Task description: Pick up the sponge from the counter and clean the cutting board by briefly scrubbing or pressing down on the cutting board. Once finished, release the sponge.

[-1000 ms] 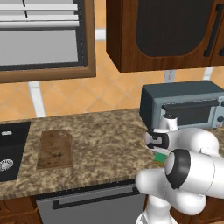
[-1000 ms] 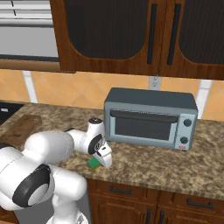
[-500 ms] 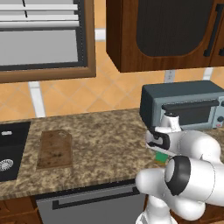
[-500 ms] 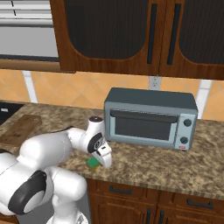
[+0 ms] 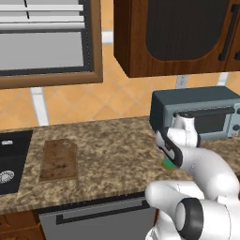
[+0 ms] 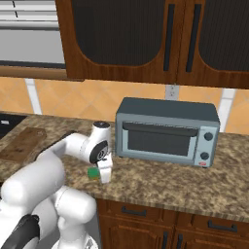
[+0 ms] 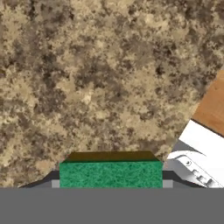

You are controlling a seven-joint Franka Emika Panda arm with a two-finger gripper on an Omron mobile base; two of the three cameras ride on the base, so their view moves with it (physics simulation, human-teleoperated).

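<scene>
Gripper (image 6: 103, 171): points down at the counter in front of the toaster oven; its jaws stand one on each side of the sponge and look closed onto its ends, so the robot appears to have hold of it; whether it is pinched firmly or only bracketed cannot be told for certain
Sponge (image 7: 110, 173): green face up, yellow layer beneath, lying square between the finger tips in the hand view; from the right base view a green corner (image 6: 92, 172) peeps out beside the hand, at or just above the stone; whether it has left the surface cannot be told
Counter (image 5: 117, 159): speckled granite; it carries the board, the oven and the sponge, which is why the arm reaches so low and close to its own base
Cutting board (image 5: 59, 160): flat on the counter well to the left of the gripper, just beside the black sink (image 5: 11, 159); nothing rests on it, so the scrubbing seems not yet begun
Toaster oven (image 6: 168, 132): stands just behind the hand; the wrist is tucked close to its front, probably because the sponge lay near it
Step in hand: judged to be the carry across to the board, just begun; the press down is left to do
Risk: a soft block held by its ends may slip or twist if lifted fast
</scene>
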